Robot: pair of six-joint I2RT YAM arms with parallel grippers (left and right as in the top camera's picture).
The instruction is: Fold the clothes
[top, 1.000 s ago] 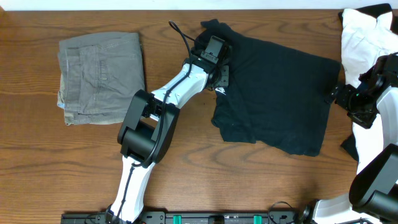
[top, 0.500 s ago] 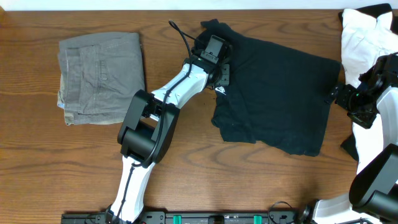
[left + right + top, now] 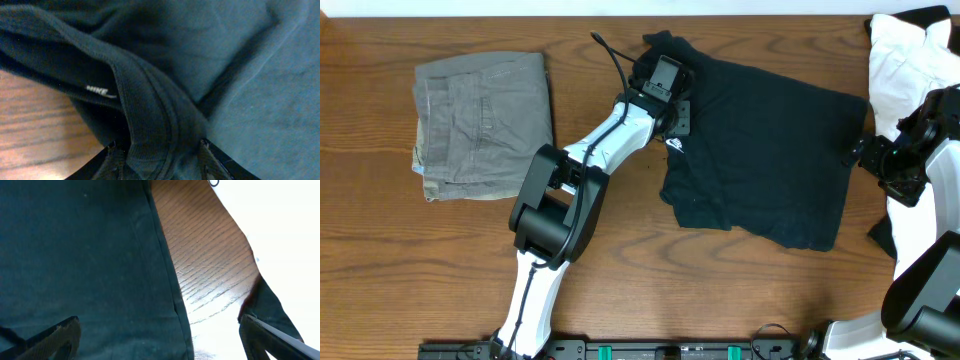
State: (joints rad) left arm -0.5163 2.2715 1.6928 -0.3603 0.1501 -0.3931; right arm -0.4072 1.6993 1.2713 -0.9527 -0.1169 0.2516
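Left pincer [image 3: 161, 157]: part open around the ribbed collar [image 3: 150, 100] of the dark T-shirt [image 3: 770, 150]. In the left wrist view a thick fold of collar fills the gap between both fingertips [image 3: 112, 160], and a small white logo [image 3: 97, 91] sits on the fabric just left of the fold.

Right pincer [image 3: 160, 321]: released, jaws spread wide and gripping nothing. It hangs above the shirt's right edge, where the hem [image 3: 172, 280] runs over bare wood.

Location of the work item: the dark T-shirt lies spread and unfolded on the table [image 3: 720, 290], right of centre, with its collar end toward the top left and its lower edge uneven and rumpled.

Surrounding items:
- Grey trousers [image 3: 480, 125] – folded into a neat block at the left of the table, well apart from the shirt
- White garment [image 3: 900, 70] – bunched at the top right corner, just beside the shirt's right edge and partly under the right arm
- Black cable [image 3: 610, 60] – arcs from the left arm over the table, close to the collar

Obstruction: the left arm's white links cross the table diagonally between the trousers and the shirt's left edge
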